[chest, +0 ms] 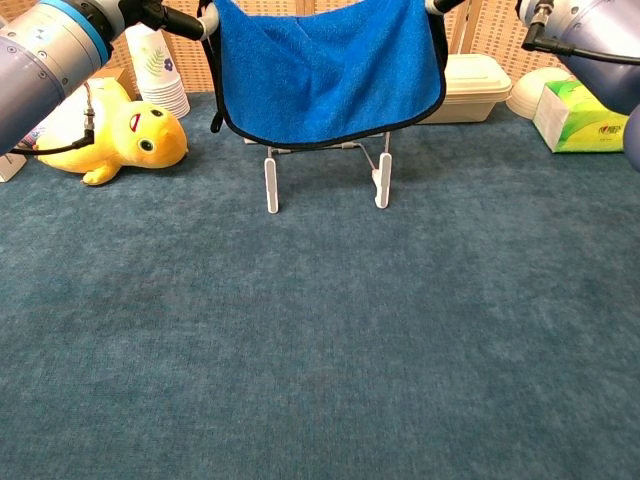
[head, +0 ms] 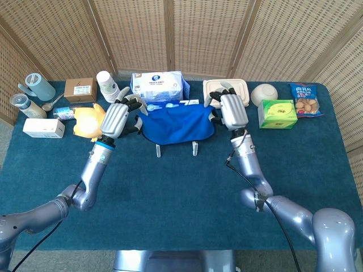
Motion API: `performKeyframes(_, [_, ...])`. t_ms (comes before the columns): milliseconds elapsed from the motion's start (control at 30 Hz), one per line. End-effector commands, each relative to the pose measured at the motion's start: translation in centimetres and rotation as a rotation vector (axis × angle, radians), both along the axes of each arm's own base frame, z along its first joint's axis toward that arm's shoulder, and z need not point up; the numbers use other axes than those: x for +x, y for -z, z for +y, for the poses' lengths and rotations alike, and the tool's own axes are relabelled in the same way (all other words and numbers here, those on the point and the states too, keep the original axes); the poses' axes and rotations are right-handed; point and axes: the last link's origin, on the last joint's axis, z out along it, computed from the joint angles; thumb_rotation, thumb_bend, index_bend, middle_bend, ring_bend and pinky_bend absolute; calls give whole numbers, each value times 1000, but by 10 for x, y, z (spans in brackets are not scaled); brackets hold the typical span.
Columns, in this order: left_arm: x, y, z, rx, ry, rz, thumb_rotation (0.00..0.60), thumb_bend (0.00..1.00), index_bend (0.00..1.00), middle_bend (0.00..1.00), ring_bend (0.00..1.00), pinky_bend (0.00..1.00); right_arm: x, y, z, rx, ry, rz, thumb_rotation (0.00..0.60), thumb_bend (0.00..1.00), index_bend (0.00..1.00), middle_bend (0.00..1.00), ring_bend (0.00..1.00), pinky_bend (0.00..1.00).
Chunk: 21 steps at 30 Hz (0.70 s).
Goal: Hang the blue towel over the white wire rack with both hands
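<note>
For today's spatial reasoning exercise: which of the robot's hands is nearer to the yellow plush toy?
Left. The left hand grips the blue towel's corner just beside the yellow plush toy. The right hand holds the opposite corner, across the white wire rack from it.

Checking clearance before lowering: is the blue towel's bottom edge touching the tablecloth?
No, the blue towel hangs clear, its hem above the white wire rack's feet.
</note>
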Motion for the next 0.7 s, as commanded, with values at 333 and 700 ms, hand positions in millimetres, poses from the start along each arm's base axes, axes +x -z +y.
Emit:
performKeyframes(333, [1,2,0,-5,4,2,600,610,813,426,260,14,-3,-2,0,-3,4,1,600,453,997,554,361,180])
performKeyframes(700, [-1,3,-3,-15,18,47,600,615,482,211,62,0,-9,0,1,21,8,38,600,431,792,446,272,148])
